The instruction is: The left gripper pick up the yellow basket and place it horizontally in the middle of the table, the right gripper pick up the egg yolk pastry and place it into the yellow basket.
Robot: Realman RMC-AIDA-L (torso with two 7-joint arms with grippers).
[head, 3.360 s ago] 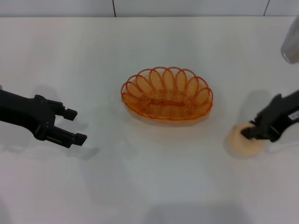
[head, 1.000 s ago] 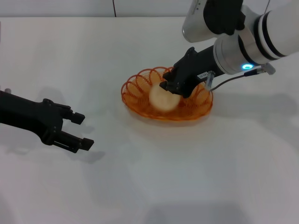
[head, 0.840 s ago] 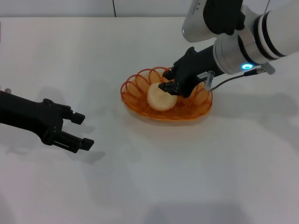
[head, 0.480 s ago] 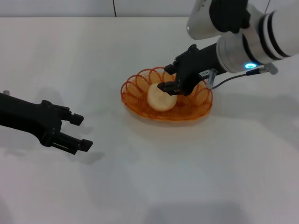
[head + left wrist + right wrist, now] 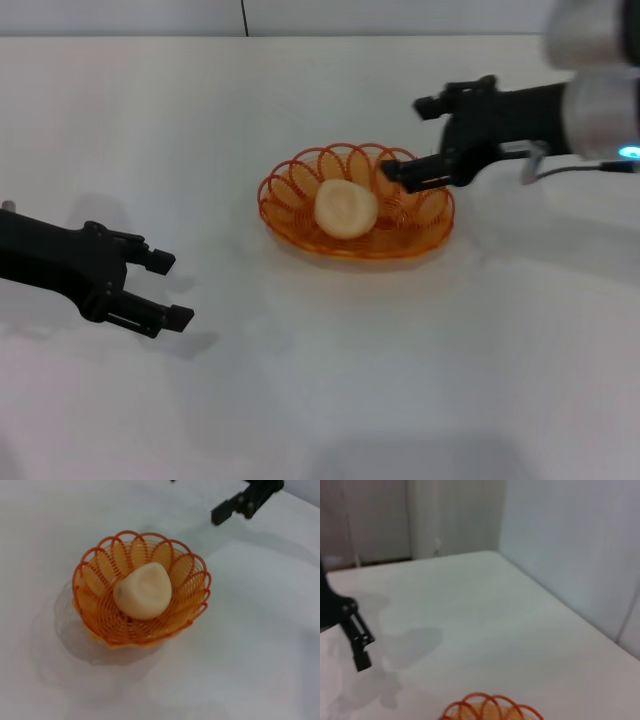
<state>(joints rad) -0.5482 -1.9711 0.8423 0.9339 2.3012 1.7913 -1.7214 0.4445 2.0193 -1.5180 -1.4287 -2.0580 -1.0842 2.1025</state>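
The yellow basket [image 5: 357, 202] sits in the middle of the white table [image 5: 320, 380], long side across. The egg yolk pastry [image 5: 346, 208] lies inside it, left of centre; the left wrist view shows the pastry [image 5: 143, 591] in the basket [image 5: 141, 596] too. My right gripper [image 5: 412, 140] is open and empty, above the basket's right rim, apart from the pastry. My left gripper [image 5: 167, 291] is open and empty, low over the table at the left, well clear of the basket. The basket's rim [image 5: 490, 709] shows in the right wrist view.
A wall with a dark seam [image 5: 244, 18] runs along the table's far edge. The right gripper's finger [image 5: 247, 500] shows beyond the basket in the left wrist view. The left gripper [image 5: 355, 637] shows far off in the right wrist view.
My right gripper let go of the pastry in the basket, opened, and has drawn back up and to the right. The left gripper shifted slightly left.
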